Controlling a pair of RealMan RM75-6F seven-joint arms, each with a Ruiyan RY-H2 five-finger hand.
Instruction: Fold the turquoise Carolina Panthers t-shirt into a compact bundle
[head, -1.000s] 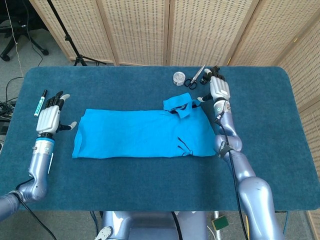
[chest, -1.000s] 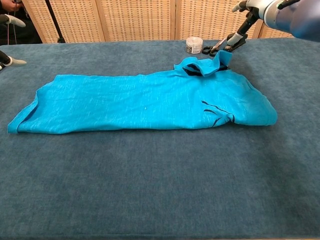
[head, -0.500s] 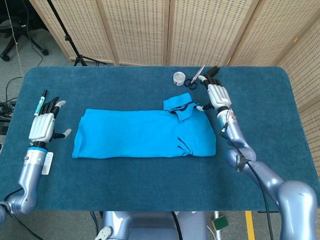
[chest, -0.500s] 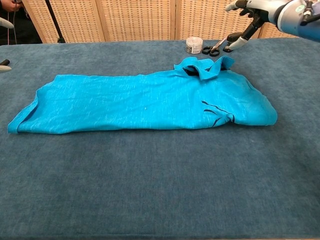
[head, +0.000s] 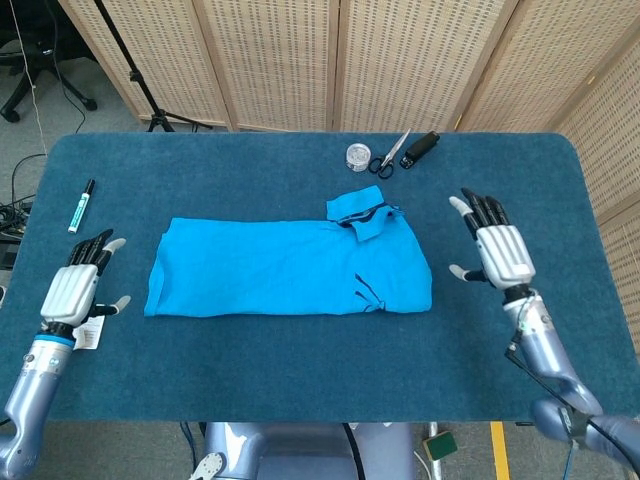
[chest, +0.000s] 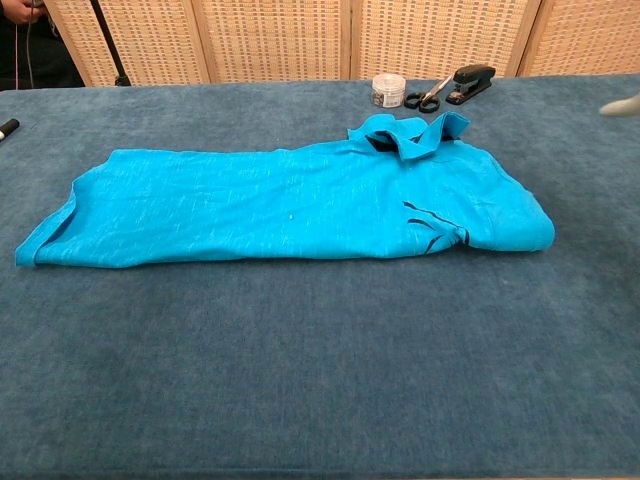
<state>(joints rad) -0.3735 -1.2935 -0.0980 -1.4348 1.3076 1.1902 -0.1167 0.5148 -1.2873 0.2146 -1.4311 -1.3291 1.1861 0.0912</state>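
**Shirt folded to a long strip, both hands pulled clear**

The turquoise short-sleeved cotton t-shirt (head: 290, 265) was laid mid-table as a long, narrow strip, its collar end (head: 362, 212) bunched and turned up at the far-right corner. A lengthwise fold was judged done; the crosswise folds needed for a compact bundle were not.

The left silver five-finger hand (head: 72, 290) was held off the strip's left end, fingers spread, nothing gripped. The right silver five-finger hand (head: 494, 250) was held off the right end, likewise spread and empty — only a fingertip of it was caught at the chest view's edge. Both were set well apart from the cloth, probably so the strip's ends could be taken next.

Against the frame a second back: the right hand had been drawn away from the collar and toward the robot; the left hand had been moved toward the near edge too. The shirt itself was left unchanged.

Small clear round jar (head: 358, 156), black-handled scissors (head: 390, 155) and black stapler (head: 422, 146) were parked beyond the collar; a black-capped marker (head: 80, 204) was left far left.
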